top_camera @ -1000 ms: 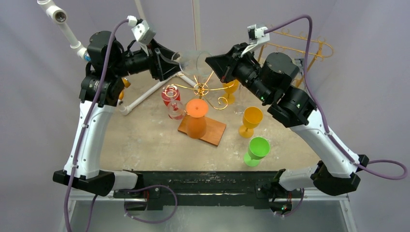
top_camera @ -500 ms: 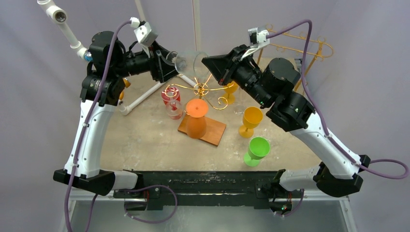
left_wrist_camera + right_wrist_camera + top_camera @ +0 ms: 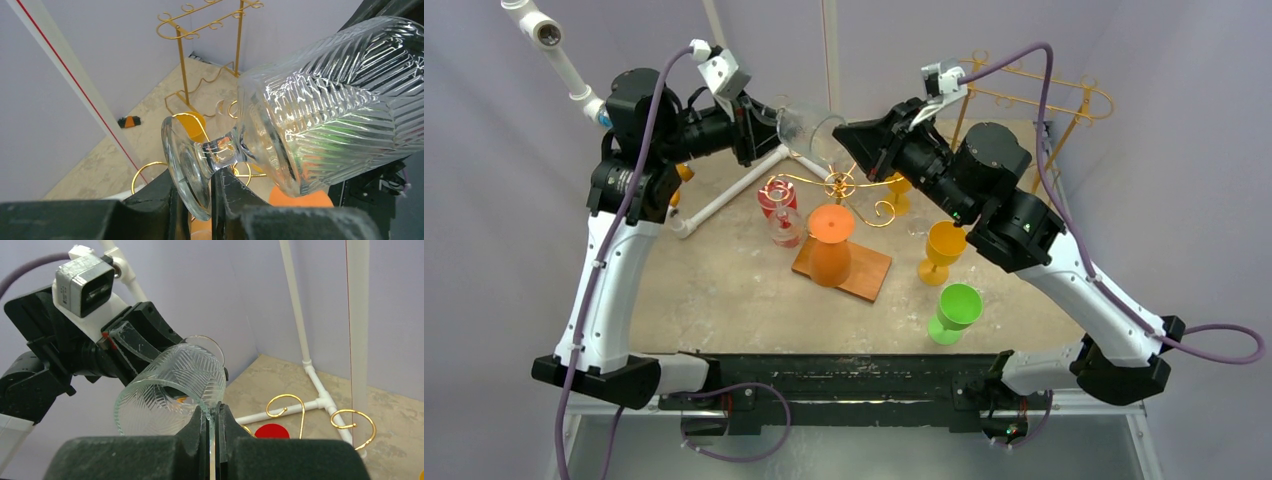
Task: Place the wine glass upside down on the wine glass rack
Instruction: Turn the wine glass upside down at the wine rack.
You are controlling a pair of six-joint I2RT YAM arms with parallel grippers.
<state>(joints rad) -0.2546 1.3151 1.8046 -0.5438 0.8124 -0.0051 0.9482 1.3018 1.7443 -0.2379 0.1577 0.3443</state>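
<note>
Glass, slick and brittle: left gripper point(image 3: 193, 186) clamps the wine glass point(image 3: 325, 115) by its foot, right gripper point(image 3: 211, 416) pinches the rim (foot seems safer).

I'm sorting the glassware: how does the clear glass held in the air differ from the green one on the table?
The clear glass is see-through and ribbed; the green glass is opaque. The clear glass lies tilted in mid-air, left claw on its foot, right claw on its rim; the green glass stands upright on the table, untouched. Both are stemmed.
</note>
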